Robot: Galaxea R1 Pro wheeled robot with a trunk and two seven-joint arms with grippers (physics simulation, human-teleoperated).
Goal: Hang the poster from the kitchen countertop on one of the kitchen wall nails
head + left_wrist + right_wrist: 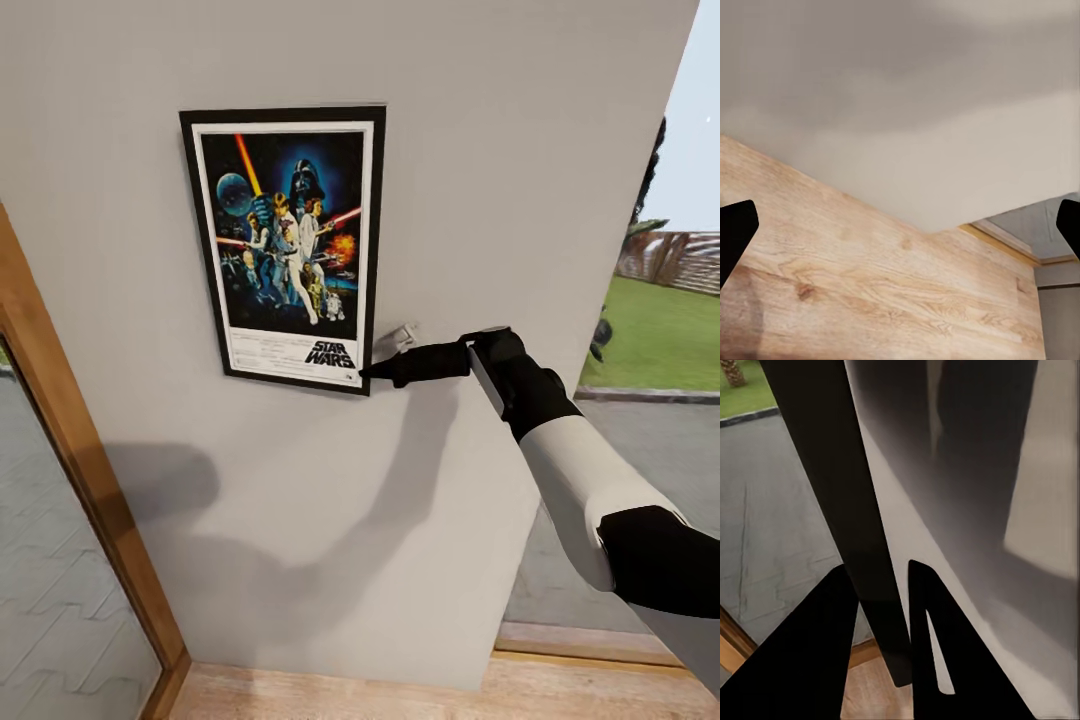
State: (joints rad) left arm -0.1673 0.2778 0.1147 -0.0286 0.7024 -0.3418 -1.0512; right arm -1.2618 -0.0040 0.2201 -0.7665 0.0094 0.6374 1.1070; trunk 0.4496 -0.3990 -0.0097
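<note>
The Star Wars poster [285, 245] stands upright and flat against the pale grey wall [480, 150], slightly tilted. My right gripper [366, 373] is shut on the poster's lower right corner, reaching in from the right. In the right wrist view the poster's dark edge [832, 472] runs between the two black fingers [921, 585], with the right gripper [881, 585] pinching it. A small grey nail-like peg [402, 336] sticks out of the wall just right of the poster. My left gripper [900, 225] is open over wooden floor, with nothing between its fingers. The kitchen countertop is out of view.
A wooden door frame [70, 450] with glass runs down the left. The wall ends at the right on an opening to a paved yard and lawn [660, 340]. Wooden floor [350, 695] lies below the wall.
</note>
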